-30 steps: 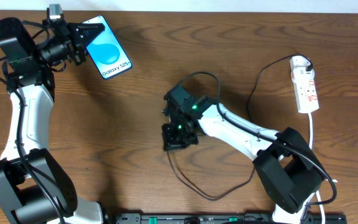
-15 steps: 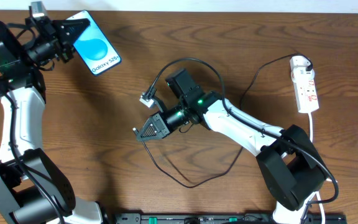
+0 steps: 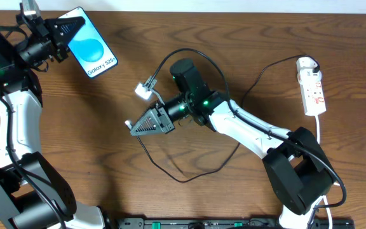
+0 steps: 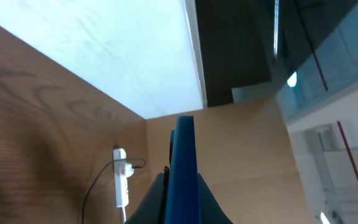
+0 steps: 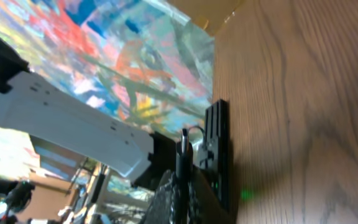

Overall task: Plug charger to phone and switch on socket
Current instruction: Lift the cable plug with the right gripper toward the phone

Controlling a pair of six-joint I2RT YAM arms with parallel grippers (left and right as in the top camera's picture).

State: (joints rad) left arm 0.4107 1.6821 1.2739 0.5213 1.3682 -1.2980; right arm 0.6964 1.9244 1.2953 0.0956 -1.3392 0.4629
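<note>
My left gripper [image 3: 76, 27] is shut on the phone [image 3: 94, 46] at the far left of the table; its blue screen faces up and it is raised off the wood. In the left wrist view the phone [image 4: 182, 165] stands edge-on between the jaws [image 4: 180, 186]. My right gripper [image 3: 134, 129] is shut on the tip end of the charger [image 3: 183, 180], near the table's middle and pointing left. The thin cable loops back to its black plug in the socket [image 3: 312, 88] at the right edge. In the right wrist view the charger's tip [image 5: 183, 149] pokes out past my right gripper [image 5: 184, 185].
The socket's thick white cord [image 3: 319, 137] runs down the right side. The socket [image 4: 122, 184] also shows far off in the left wrist view. A black rail [image 3: 234, 223] lies along the front edge. Bare wood separates the two grippers.
The left gripper has carried the phone up and to the left. The right gripper has swung from pointing down to pointing left, with the charger's end in it; the cable loop has shifted left.
</note>
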